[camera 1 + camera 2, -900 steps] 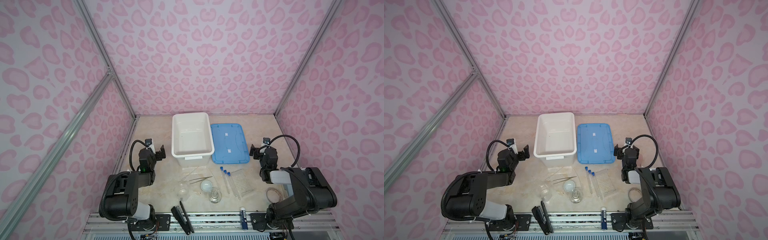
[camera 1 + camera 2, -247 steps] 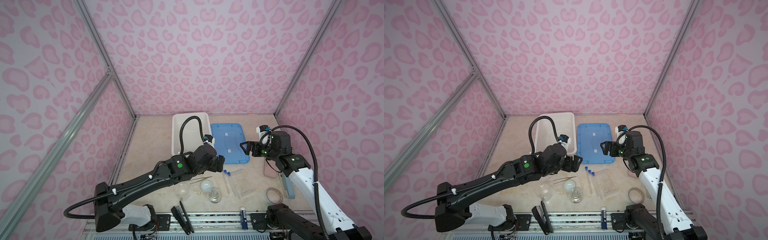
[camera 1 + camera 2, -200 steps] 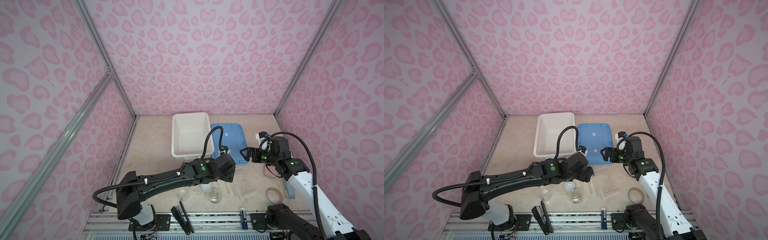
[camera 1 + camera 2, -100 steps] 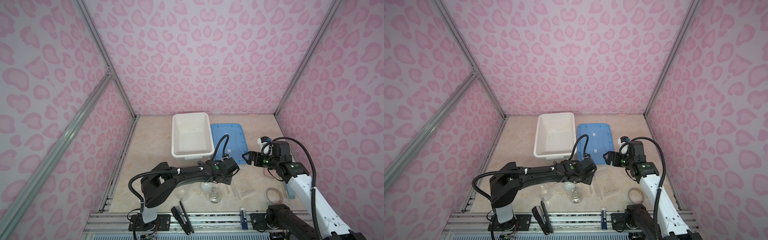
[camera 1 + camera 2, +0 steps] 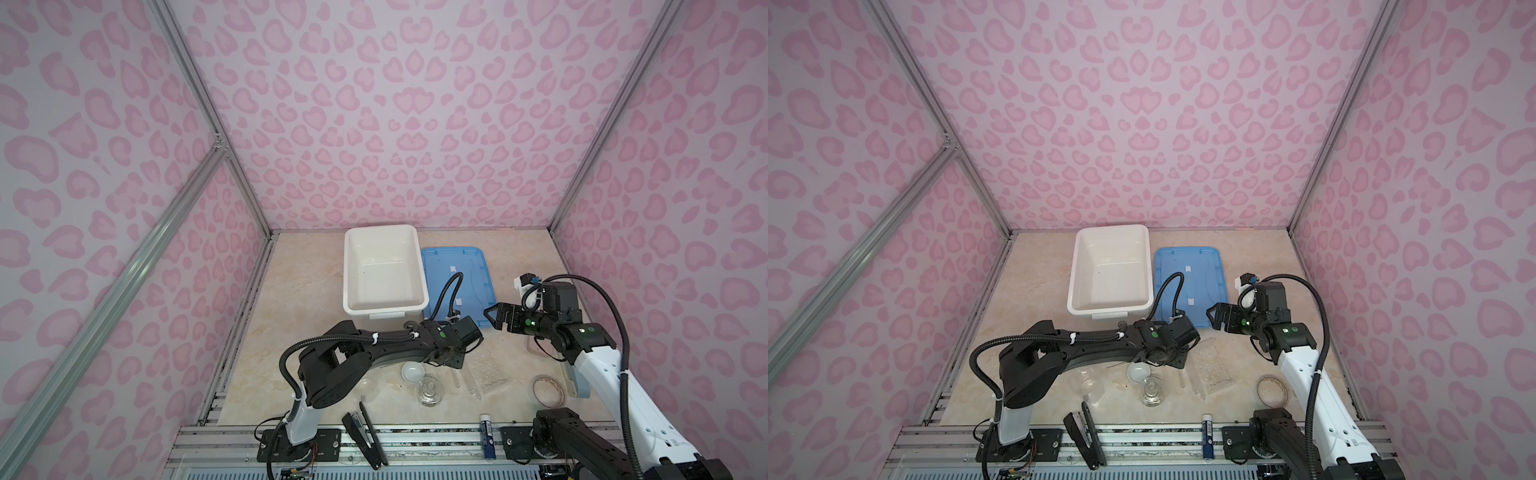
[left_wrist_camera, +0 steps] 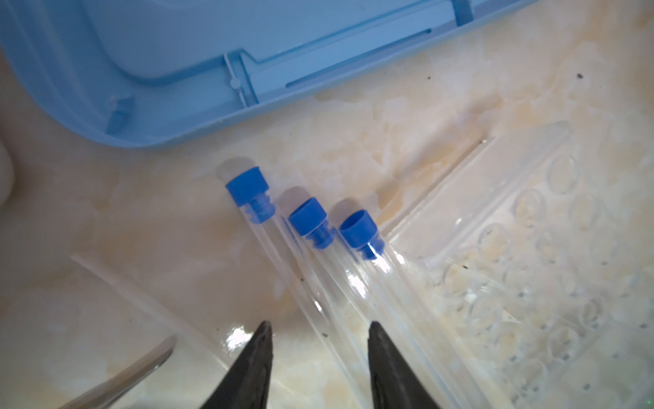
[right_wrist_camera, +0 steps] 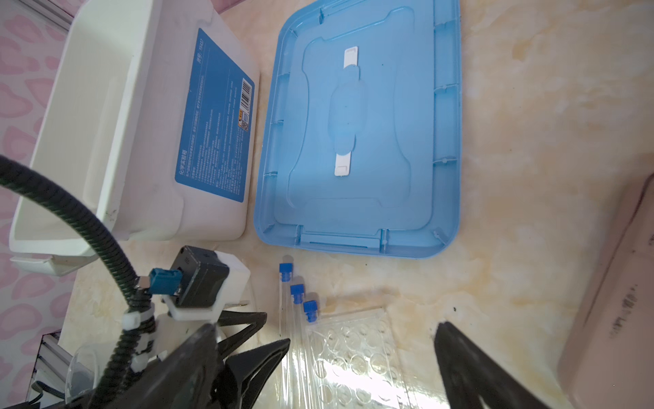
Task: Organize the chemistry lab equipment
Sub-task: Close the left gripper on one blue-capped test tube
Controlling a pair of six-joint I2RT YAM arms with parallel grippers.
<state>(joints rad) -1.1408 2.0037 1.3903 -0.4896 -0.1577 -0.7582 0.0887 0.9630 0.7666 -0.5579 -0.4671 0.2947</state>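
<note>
Three blue-capped clear tubes point(image 6: 308, 219) lie side by side on the marble top, next to a flat clear rack point(image 6: 523, 255). My left gripper point(image 6: 318, 324) is low over the tubes' glass and open, its fingertips standing on either side of the leftmost tube without pinching it. In both top views the left arm reaches across the middle and hides its gripper point(image 5: 452, 363). My right gripper point(image 5: 492, 318) hovers wide open beyond the rack point(image 5: 490, 370) and holds nothing. A white domed piece point(image 5: 412, 371) and a small glass flask point(image 5: 430, 390) sit nearer the front. Blurred metal tweezers point(image 6: 134, 371) and a thin dropper point(image 6: 141, 294) lie beside the tubes.
A white bin point(image 5: 384, 227) stands at the back, with a blue lid point(image 5: 457, 270) flat to its right. Along the front edge lie a black stapler point(image 5: 365, 440) and a blue-and-white stick point(image 5: 486, 440). A clear tape roll point(image 5: 548, 390) lies by the right arm.
My left arm has stretched right and down onto the tubes, and its jaws have narrowed around them. The right gripper has risen a little, still wide open.
</note>
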